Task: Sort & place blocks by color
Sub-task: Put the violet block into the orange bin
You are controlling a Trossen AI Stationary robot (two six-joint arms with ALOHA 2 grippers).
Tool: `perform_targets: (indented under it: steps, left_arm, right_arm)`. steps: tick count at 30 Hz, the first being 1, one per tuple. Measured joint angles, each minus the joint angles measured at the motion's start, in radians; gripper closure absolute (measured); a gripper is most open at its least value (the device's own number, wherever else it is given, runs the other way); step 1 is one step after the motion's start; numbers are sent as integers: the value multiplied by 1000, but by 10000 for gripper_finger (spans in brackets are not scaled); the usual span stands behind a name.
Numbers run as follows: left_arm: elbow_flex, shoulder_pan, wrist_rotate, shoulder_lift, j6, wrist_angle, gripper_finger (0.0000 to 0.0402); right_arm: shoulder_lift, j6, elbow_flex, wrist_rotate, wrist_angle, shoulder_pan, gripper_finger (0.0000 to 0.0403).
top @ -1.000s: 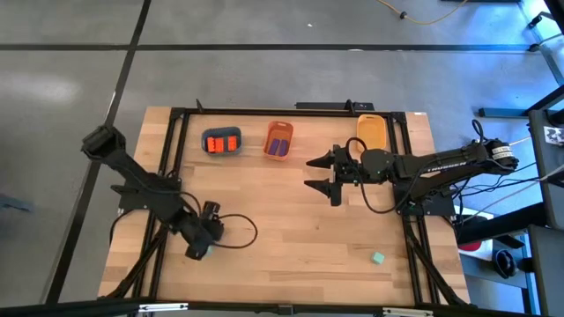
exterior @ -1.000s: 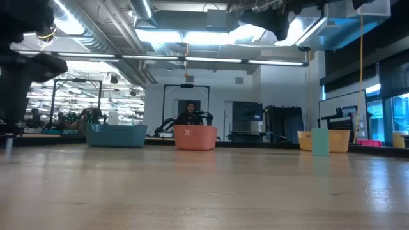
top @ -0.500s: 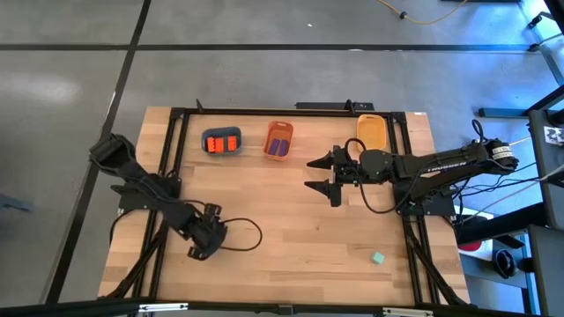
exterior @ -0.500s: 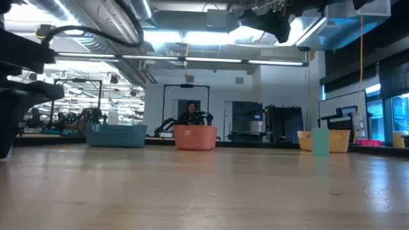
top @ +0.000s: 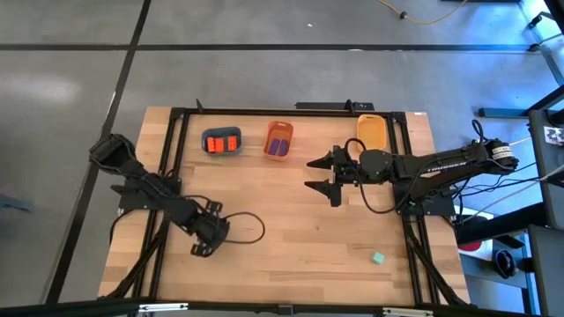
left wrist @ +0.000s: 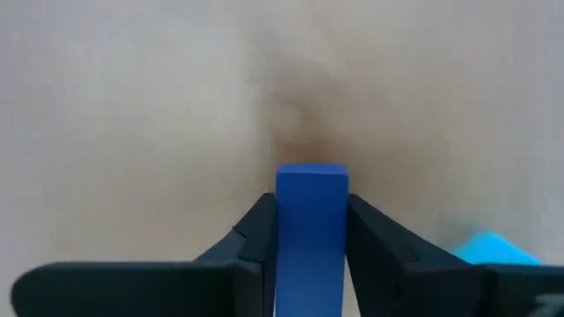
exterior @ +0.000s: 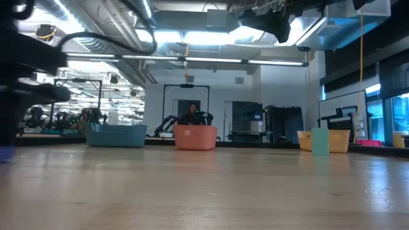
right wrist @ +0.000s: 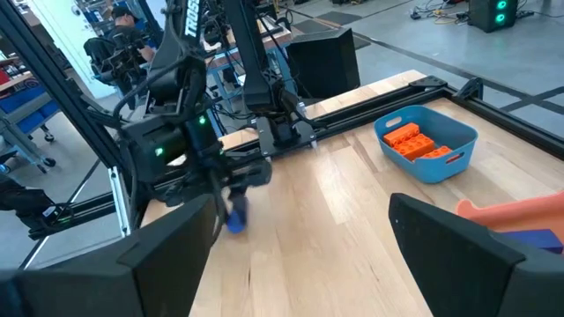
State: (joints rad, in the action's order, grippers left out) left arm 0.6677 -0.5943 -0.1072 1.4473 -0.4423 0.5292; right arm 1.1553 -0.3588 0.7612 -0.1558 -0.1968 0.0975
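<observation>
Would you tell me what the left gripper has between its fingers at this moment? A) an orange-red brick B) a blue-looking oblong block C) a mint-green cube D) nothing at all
B: in the left wrist view the left gripper has its dark fingers closed against both sides of an upright blue-looking block, just above the wooden table.

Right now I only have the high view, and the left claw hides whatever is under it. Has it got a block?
Observer: Yes. In its wrist view the left claw is shut on a blue-purple brick, with a finger against each side.
Operator: Is the brick off the table?
Observer: Cannot tell. In the right wrist view its lower end sits close to the wood.
Operator: And the right claw?
Observer: Its wrist view shows the right claw open, with nothing between its fingers.
</observation>
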Motion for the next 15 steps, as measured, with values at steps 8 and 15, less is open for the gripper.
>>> perform_targets:
  steps: [8,15]
  left_arm:
    - [-1,183,-76,-227,100,-9,314]
    - [1,424,-153,-450,193,-296,314]
  right_arm:
    - [0,-5,0,0,-3,0,62]
    - [0,-1,0,0,-13,0,62]
